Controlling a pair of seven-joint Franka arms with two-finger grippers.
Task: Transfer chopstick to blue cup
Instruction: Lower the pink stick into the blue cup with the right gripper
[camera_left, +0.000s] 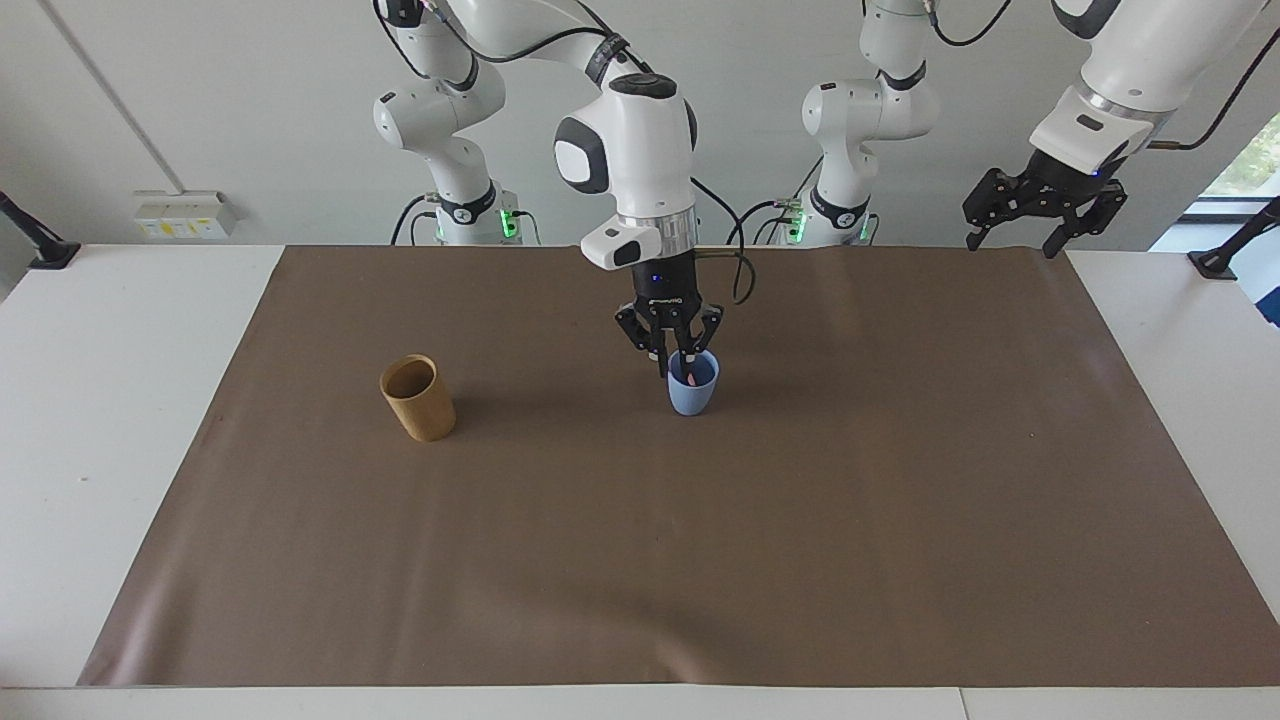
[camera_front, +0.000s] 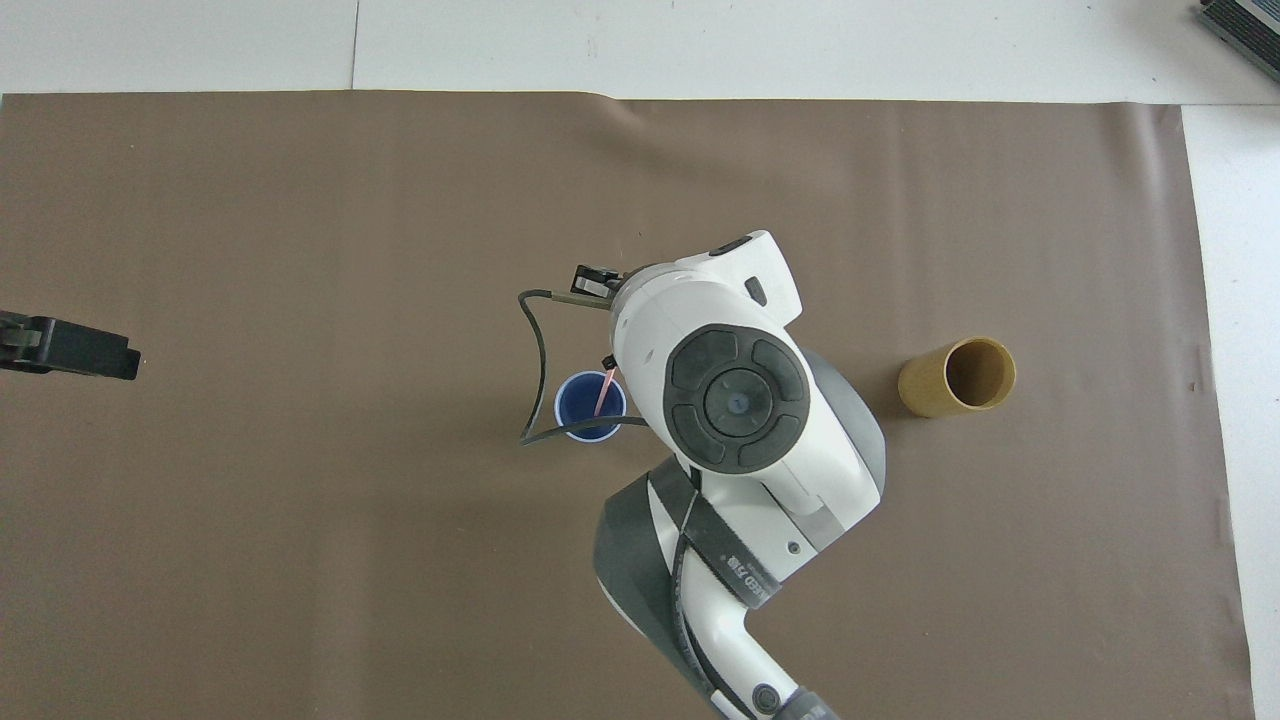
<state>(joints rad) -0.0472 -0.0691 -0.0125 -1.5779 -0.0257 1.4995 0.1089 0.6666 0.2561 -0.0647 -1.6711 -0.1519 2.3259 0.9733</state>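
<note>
My right gripper (camera_left: 675, 364) hung directly over the blue cup (camera_left: 692, 385), pointing down at a slant from the wrist, with its tips at the level of the cup's rim. Its fingers had parted a little and were not clamped on anything; from the facing view the links splayed out to the sides, and from overhead my own wrist housing covered the gripper altogether.

My left gripper (camera_left: 1030, 213) waited high over the mat's corner at the left arm's end of the table, its jaws spread wide and holding nothing.

Under both arms lay the brown mat (camera_left: 800, 520), covering most of the white table (camera_left: 90, 400).

The tan cup (camera_left: 418, 398) stood upright on the mat toward the right arm's end of the table, well apart from the blue cup and from my right gripper.

The blue cup stood upright near the middle of the mat, its dark blue inside open to the overhead view (camera_front: 590, 406).

The chopstick (camera_front: 604, 392) was inside the blue cup, leaning up toward the rim just under my right gripper. Whether the gripper touched it, I could not tell.
</note>
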